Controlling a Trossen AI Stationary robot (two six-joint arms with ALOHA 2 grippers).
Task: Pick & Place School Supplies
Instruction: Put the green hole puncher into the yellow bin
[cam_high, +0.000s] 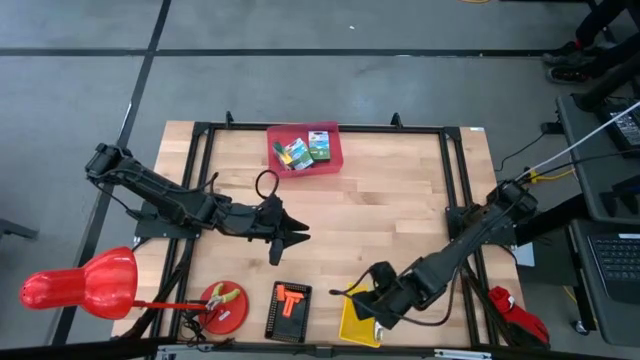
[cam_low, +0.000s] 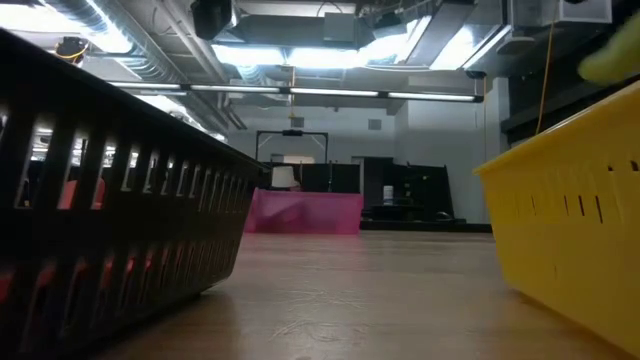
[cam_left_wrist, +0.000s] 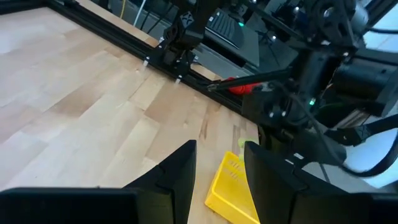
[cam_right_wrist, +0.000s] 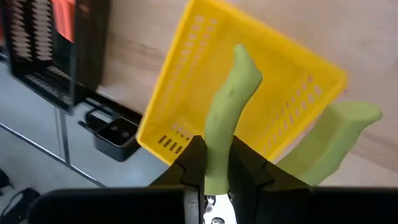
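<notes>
Wooden table (cam_high: 390, 215): light butcher-block top with a black metal frame along its edges, centre of the high view.
Pink plastic bin (cam_high: 330, 160): top centre of the table; in the low view it sits mid-frame, far back (cam_low: 305, 212).
School supplies: two flat green-and-yellow printed crayon boxes (cam_high: 296, 153) and a smaller block beside them (cam_high: 320, 147) — all lying inside the pink bin.
Left gripper (cam_high: 298, 236): left of table centre, over bare wood, well below the pink bin; fingers (cam_left_wrist: 180, 180) apart, nothing between them.
Right gripper (cam_high: 375, 305): lower right of the high view, over the yellow slotted plastic basket (cam_high: 352, 318); jaws clamped on one yellow-green handle of a pair of pliers (cam_right_wrist: 227, 134) — second handle splays to the right of the frame.
Black slotted tray (cam_high: 289, 311): bottom centre, orange tool inside.
Red round lamp base: bottom left, holding a second pair of pliers.
</notes>
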